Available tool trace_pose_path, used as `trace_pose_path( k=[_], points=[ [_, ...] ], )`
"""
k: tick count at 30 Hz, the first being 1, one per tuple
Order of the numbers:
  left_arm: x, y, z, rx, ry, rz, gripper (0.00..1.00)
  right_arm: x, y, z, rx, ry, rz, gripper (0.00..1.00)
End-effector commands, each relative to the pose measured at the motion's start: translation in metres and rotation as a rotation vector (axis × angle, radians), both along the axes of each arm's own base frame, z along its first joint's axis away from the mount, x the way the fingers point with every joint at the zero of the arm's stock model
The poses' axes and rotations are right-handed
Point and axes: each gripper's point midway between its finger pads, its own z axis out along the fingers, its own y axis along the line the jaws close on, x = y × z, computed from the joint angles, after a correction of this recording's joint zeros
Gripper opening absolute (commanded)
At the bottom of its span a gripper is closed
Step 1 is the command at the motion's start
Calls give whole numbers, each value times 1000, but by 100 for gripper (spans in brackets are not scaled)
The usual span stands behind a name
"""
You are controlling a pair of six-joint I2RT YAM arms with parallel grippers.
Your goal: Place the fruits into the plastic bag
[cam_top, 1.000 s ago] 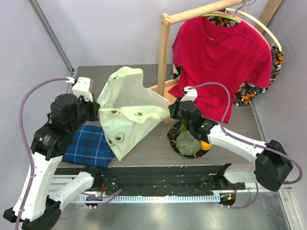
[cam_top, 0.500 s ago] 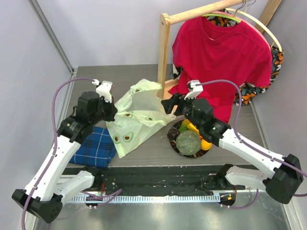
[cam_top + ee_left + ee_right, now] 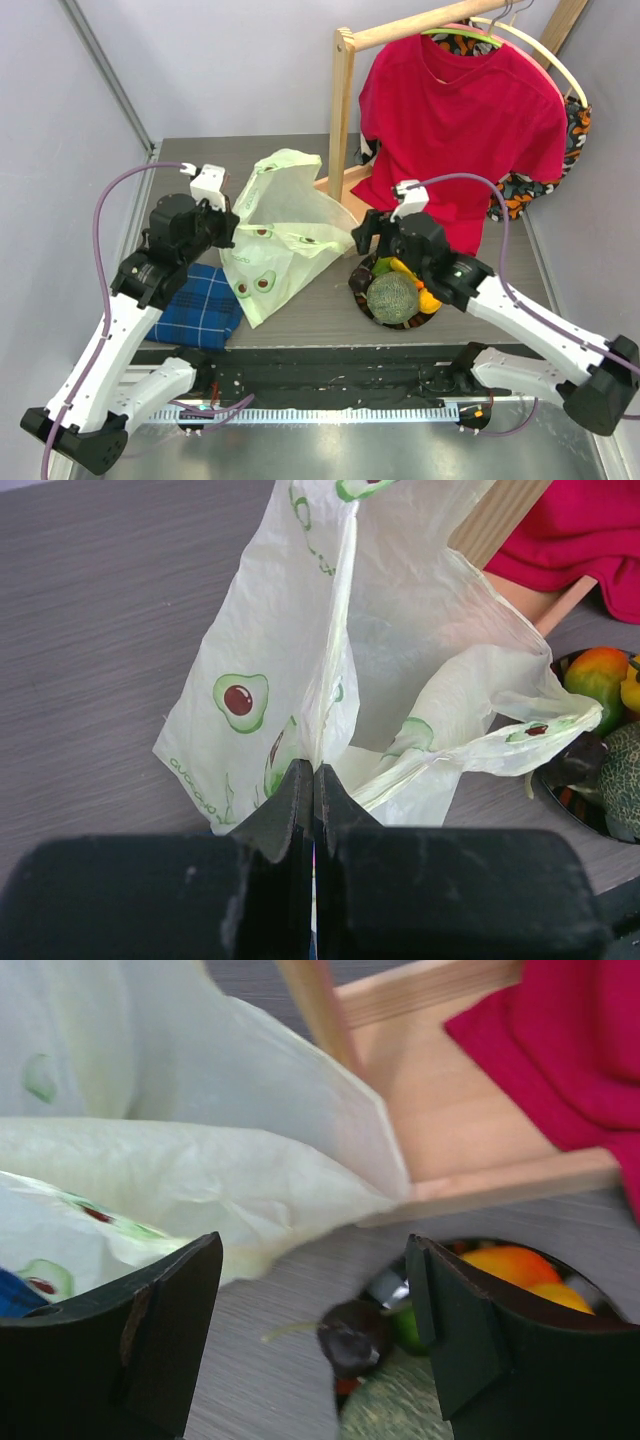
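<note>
The plastic bag (image 3: 283, 222) is pale yellow-green with avocado prints. It hangs crumpled from my left gripper (image 3: 224, 232), which is shut on one edge of the plastic bag (image 3: 400, 650). The fruits lie on a dark plate (image 3: 357, 296): a netted melon (image 3: 392, 297), a yellow piece (image 3: 401, 266) and an orange (image 3: 430, 301). My right gripper (image 3: 361, 233) hovers open above the plate's left rim, beside the bag's right corner, holding nothing. In the right wrist view a dark purple piece (image 3: 352, 1338) with a stalk, an orange (image 3: 510, 1264) and the melon (image 3: 385, 1410) lie under my right gripper (image 3: 315, 1305).
A blue plaid cloth (image 3: 192, 307) lies under the left arm. A wooden clothes rack (image 3: 342, 110) with a red shirt (image 3: 460, 120) stands behind the plate; its base board (image 3: 470, 1130) is close behind the right gripper.
The right gripper has opened and let go of the bag's edge. The bag sagged and now hangs from the left gripper alone. The left arm has swung inward.
</note>
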Motion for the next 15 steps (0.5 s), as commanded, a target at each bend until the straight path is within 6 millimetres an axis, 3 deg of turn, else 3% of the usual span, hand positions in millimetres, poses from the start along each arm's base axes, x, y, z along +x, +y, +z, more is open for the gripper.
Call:
trace_pose_path(
  k=[1, 3, 8, 15],
  points=[
    [7, 4, 31, -28, -136, 20, 0, -13, -66, 14, -145, 12, -214, 84],
    [8, 3, 25, -31, -138, 21, 0, -19, -89, 8, -217, 46, -285, 89],
    [7, -2, 12, -45, -109, 2, 0, -23, -116, -8, -310, 158, -396, 97],
    [4, -13, -8, -52, -44, -54, 0, -18, -112, -29, -320, 256, -394, 99]
  ],
)
